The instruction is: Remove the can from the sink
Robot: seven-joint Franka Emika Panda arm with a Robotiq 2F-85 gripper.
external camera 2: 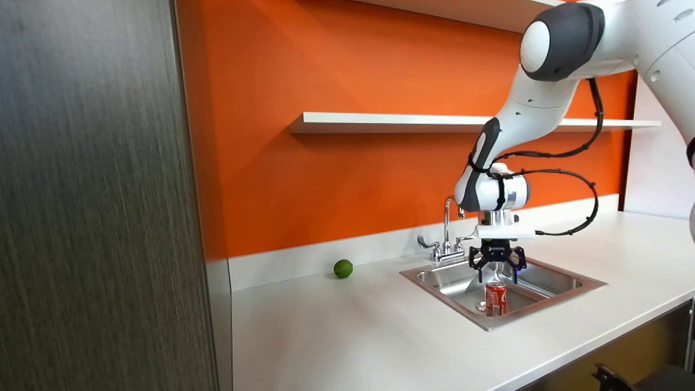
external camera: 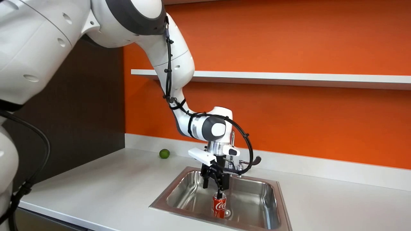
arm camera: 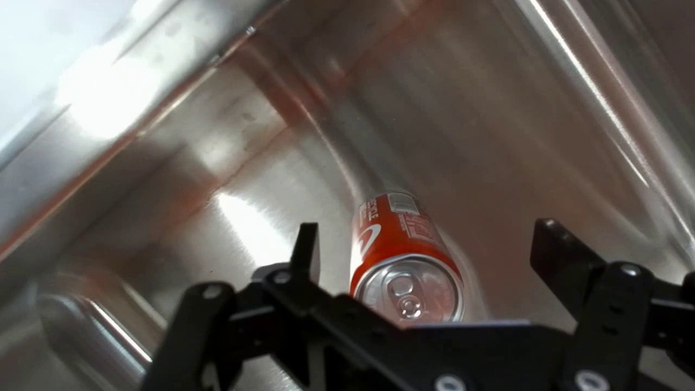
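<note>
The red can point(external camera: 219, 207) stands upright on the floor of the steel sink point(external camera: 179, 210), close to the drain point(external camera: 227, 213). It also shows in an exterior view point(external camera 2: 496, 300), inside the sink rim point(external camera 2: 446, 298). In the wrist view the can point(arm camera: 399, 233) shows its silvery top; part of that top is hidden by the gripper body. My gripper point(arm camera: 428, 239) is open and empty, pointing down, with the can between its spread fingers in that view. In both exterior views the gripper point(external camera: 212, 190) point(external camera 2: 497, 281) is over the basin, its fingertips around the height of the can's top.
The chrome faucet point(external camera 2: 446, 228) with lever handles stands behind the sink, close to the arm. A small green ball point(external camera: 164, 153) point(external camera 2: 343, 268) lies on the white countertop near the back wall. A white shelf point(external camera: 289, 78) runs along the orange wall. The basin walls surround the can.
</note>
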